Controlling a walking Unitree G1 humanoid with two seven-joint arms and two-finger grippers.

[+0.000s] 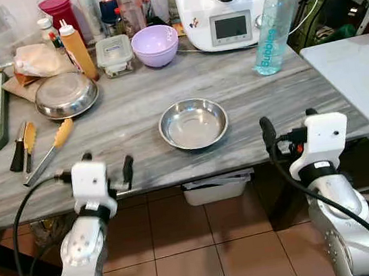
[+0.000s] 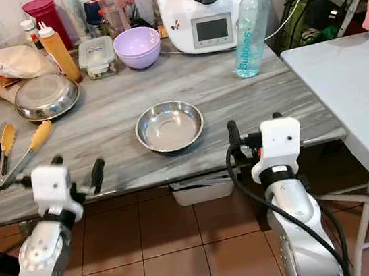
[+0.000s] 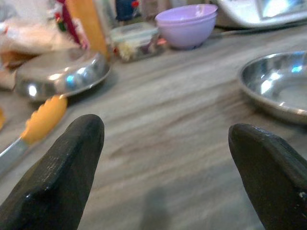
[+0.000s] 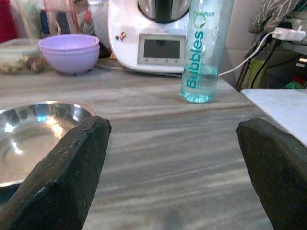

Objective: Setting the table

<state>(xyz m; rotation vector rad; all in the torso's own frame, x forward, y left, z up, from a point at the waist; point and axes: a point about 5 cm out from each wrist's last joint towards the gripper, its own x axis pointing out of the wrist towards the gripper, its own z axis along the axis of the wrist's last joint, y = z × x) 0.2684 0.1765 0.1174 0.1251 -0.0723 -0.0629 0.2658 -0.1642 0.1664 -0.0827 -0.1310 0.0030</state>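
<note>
Steel bowl [image 1: 193,123]: empty, upright on the grey marble table [image 1: 139,103], near its front edge, between the two arms
Left gripper [image 1: 108,170]: raised level at the table's front edge, at 8 o'clock of the bowl, fingers spread wide, grasping nothing
Right gripper [image 1: 290,124]: level at the front edge, at 4 o'clock of the bowl, fingers spread apart, empty
Left wrist view: yellow-tipped tongs [image 3: 33,129] and an upturned steel dish [image 3: 62,74] beyond the fingers
Right wrist view: "Bubbles" water bottle [image 4: 204,48] upright before a white kitchen machine [image 4: 148,33]
Purple bowl [image 1: 155,45]: at 12 o'clock of the steel bowl, well apart
</note>
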